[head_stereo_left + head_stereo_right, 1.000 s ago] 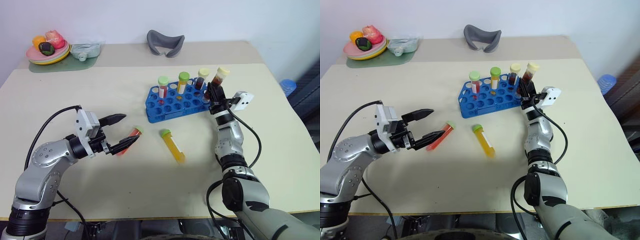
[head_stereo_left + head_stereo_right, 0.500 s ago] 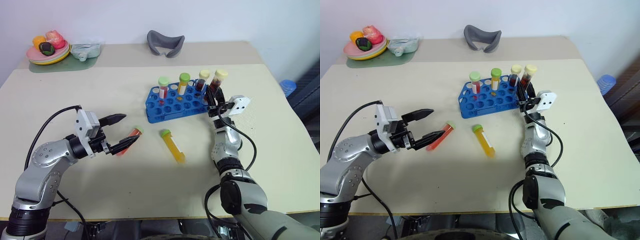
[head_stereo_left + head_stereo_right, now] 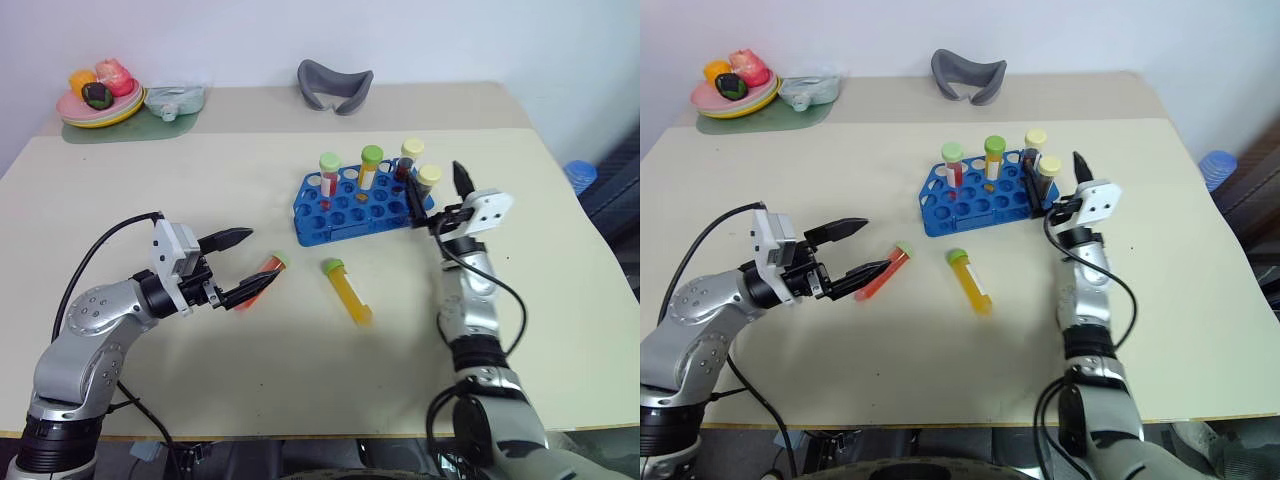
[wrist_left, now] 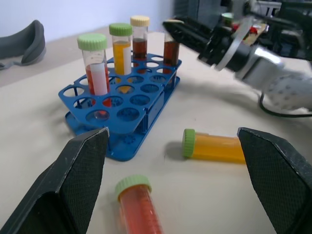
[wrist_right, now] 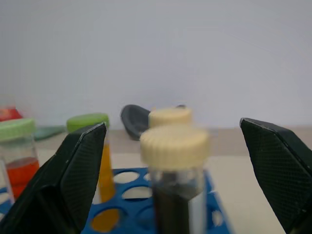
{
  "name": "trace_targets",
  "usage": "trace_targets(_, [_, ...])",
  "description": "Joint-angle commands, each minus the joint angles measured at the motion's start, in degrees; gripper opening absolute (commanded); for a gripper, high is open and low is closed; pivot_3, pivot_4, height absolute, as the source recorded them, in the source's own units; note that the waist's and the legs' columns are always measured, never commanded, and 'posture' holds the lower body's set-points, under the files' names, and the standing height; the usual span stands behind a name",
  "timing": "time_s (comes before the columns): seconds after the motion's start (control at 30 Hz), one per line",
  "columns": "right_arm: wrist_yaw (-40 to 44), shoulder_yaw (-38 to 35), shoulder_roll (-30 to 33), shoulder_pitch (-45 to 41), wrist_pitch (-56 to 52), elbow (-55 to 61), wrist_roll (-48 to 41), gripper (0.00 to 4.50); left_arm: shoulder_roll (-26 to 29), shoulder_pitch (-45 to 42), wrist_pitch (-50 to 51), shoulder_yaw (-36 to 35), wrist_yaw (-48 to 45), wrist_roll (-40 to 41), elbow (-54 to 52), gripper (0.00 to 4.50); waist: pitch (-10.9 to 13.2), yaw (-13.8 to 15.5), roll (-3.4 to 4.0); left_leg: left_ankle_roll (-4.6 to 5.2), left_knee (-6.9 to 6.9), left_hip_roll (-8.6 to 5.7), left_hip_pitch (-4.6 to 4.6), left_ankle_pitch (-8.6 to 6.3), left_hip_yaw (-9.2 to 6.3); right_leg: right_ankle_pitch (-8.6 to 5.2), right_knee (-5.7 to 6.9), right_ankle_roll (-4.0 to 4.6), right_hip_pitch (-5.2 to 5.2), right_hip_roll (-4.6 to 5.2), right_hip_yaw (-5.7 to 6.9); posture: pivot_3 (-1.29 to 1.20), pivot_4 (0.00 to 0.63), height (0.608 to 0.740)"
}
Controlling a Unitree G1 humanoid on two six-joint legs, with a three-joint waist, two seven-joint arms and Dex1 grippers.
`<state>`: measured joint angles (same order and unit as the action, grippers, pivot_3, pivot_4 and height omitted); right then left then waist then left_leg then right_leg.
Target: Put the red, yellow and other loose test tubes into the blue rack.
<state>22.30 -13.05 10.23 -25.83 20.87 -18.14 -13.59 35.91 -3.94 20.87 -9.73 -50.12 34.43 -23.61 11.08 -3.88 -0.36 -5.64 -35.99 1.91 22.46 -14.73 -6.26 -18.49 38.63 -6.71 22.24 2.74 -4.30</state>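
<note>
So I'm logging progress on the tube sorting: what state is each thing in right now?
Blue rack: upright, four tubes standing in it.
Dark tube with pale yellow cap: seated in the rack, released.
Red tube: lying on the table, loose.
Yellow tube: lying on the table, loose.
Left pincer: open, empty.
Right pincer: open, empty.

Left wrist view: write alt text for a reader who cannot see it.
Four capped tubes stand in the blue rack. Nearer, a red tube and a yellow tube lie loose on the table between the open left gripper fingers.
</note>
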Motion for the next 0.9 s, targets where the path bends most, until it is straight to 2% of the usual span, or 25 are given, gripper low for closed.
trace_targets(0.03, [-5.42,1.85,5.45,7.5,-22.23,24.69,3.56,4.47,0.85,-0.06,0.23,-0.55,-0.97,0.95,-0.37,4.38,0.0,0.1,0.03,0.0,0.03,0.0,0.0,0.0,0.0,-0.01,0.0,0.01,0.02,0.0,0.0,0.0,0.15,0.74])
trace_targets(0.1, [-4.47,2.64,10.32,13.32,-34.55,37.46,1.81,4.47,1.43,-0.16,0.17,-0.96,-2.37,1.38,0.4,4.38,0.01,0.25,0.05,0.0,0.08,0.0,0.0,0.0,-0.02,-0.02,-0.02,0.01,0.03,-0.02,0.0,0.0,0.15,0.74])
trace_targets(0.17, [-2.83,2.37,17.46,18.28,-51.83,49.41,-2.47,4.47,2.35,-0.64,-0.27,-1.27,-4.46,1.53,1.94,4.38,0.0,0.3,0.05,0.01,0.07,0.0,0.02,0.0,-0.01,-0.03,-0.03,0.01,0.03,-0.01,-0.02,0.0,0.15,0.74])
trace_targets(0.23, [-0.97,1.43,23.79,20.34,-66.37,58.01,-8.32,4.47,3.09,-1.36,-1.07,-1.05,-6.32,1.16,3.83,4.38,0.01,0.22,0.07,0.01,0.04,-0.01,0.0,-0.01,0.01,-0.02,-0.05,0.02,0.0,-0.01,-0.05,0.0,0.15,0.74])
trace_targets(0.3, [-0.62,-0.3,27.97,15.78,-84.32,63.04,-16.18,4.47,3.41,-2.59,-1.79,-0.65,-7.77,0.73,5.94,4.38,0.02,0.02,0.07,0.02,0.01,0.0,-0.03,-0.01,0.02,-0.02,-0.06,0.03,-0.04,-0.04,-0.07,0.0,0.15,0.74])
trace_targets(0.37, [-0.83,-0.39,27.81,7.14,-98.48,62.88,-20.73,4.47,3.64,-3.55,-2.48,-0.2,-9.17,0.16,7.66,4.38,0.03,-0.31,0.05,0.02,0.0,0.01,-0.06,-0.01,0.01,-0.01,-0.07,0.05,-0.04,-0.08,-0.09,0.0,0.15,0.74])
trace_targets(0.43, [0.56,2.62,25.89,-3.33,-109.73,58.13,-23.85,4.47,4.02,-4.07,-2.89,0.5,-10.84,-0.46,9.09,4.38,0.04,-0.24,0.07,0.02,-0.01,-0.01,-0.08,-0.01,0.01,0.04,-0.06,0.11,0.04,-0.15,-0.21,0.0,0.15,0.74])
trace_targets(0.5, [-2.05,5.82,24.07,-9.33,-113.21,51.68,-26.08,4.47,4.72,-4.4,-3.42,1.19,-12.89,-1.04,10.37,4.38,0.01,-0.05,0.02,0.03,0.04,0.0,-0.08,-0.01,-0.06,0.05,-0.08,0.14,0.05,-0.17,-0.16,0.0,0.15,0.74])
trace_targets(0.63, [-7.12,12.54,23.79,-15.86,-113.37,43.31,-30.28,4.47,6.97,-5.22,-4.75,1.7,-17.37,-1.65,12.86,4.38,0.02,0.66,0.02,0.14,0.16,-0.02,0.24,-0.07,-0.08,0.04,-0.37,0.1,0.23,-0.1,-0.07,0.0,0.15,0.74])
trace_targets(0.73, [-12.29,13.78,22.7,-17.46,-113.37,38.1,-35.87,4.47,8.01,-6.16,-6.98,2.32,-19.97,-3.01,15.34,4.38,0.02,0.71,0.02,0.15,0.07,-0.03,0.91,-0.08,-0.08,0.06,-0.42,0.06,0.8,-0.05,0.0,0.0,0.15,0.74])
trace_targets(0.9, [-23.13,13.21,21.01,-16.62,-113.37,34.79,-43.62,4.47,6.56,-8.11,-8.06,4.11,-20.49,-4.13,16.82,4.38,0.02,0.9,0.02,0.14,0.03,-0.03,0.97,-0.08,-0.09,0.06,-0.33,0.07,0.87,-0.04,0.03,0.0,0.15,0.74])
